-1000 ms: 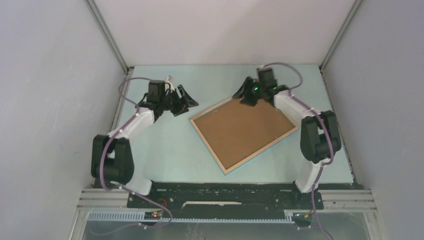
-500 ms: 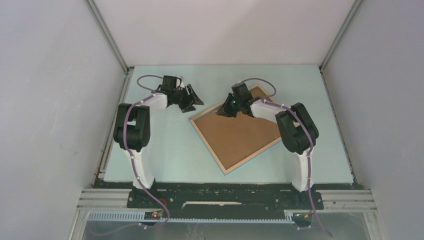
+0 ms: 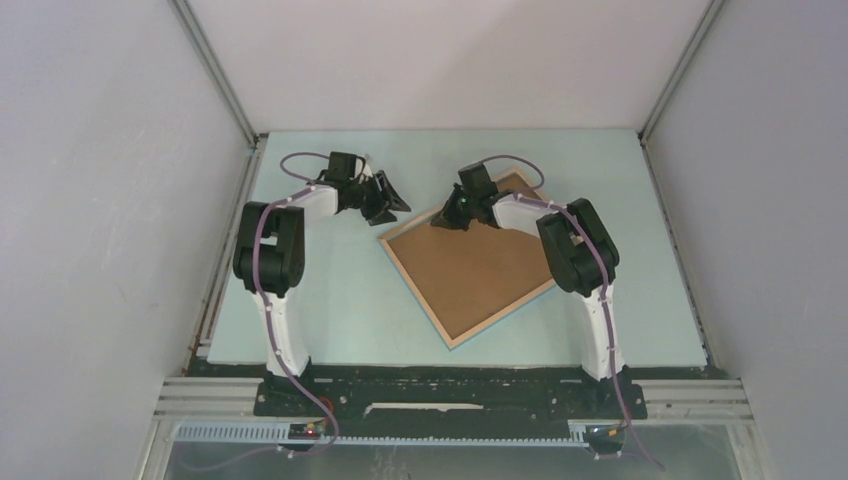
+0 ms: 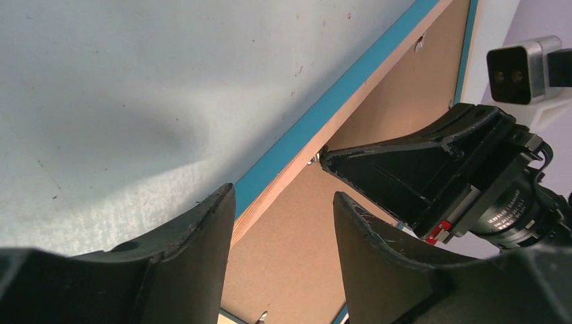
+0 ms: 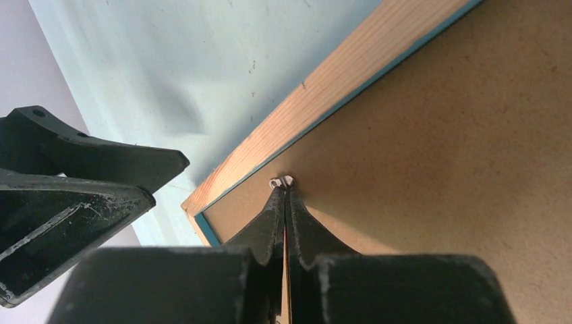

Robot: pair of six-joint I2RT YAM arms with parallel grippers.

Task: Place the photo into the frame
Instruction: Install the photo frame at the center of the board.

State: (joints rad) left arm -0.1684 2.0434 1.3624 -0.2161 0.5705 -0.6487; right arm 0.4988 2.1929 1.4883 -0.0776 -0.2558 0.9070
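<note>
Table (image 3: 330,300): pale blue-green surface, enclosed by grey walls on three sides, both arm bases at the near edge. Frame (image 5: 324,91): lies flat on the table, right of centre, turned so its corners point like a diamond; back side up, light wood rim showing with a turquoise edge along the outside. Backing board (image 3: 470,270): plain brown, seated inside the wood rim and filling the whole opening. Right arm reaches in from the near right and across the far part of the frame. Left arm reaches from the near left toward the frame's far-left side. Left gripper (image 4: 282,196): jaws apart, nothing between them; in its wrist view the turquoise edge and wood rim run across the gap between the two fingers, so it sits just at that side of the frame. Contact with the rim: cannot tell. Right gripper (image 5: 284,189): jaws pressed fully together, tips down on the backing board right against the inner side of the rim, near the frame's left corner. Small metal tab (image 5: 281,181): sits at the rim's inner edge, directly at the closed tips; whether the tips pinch it, cannot tell.
</note>
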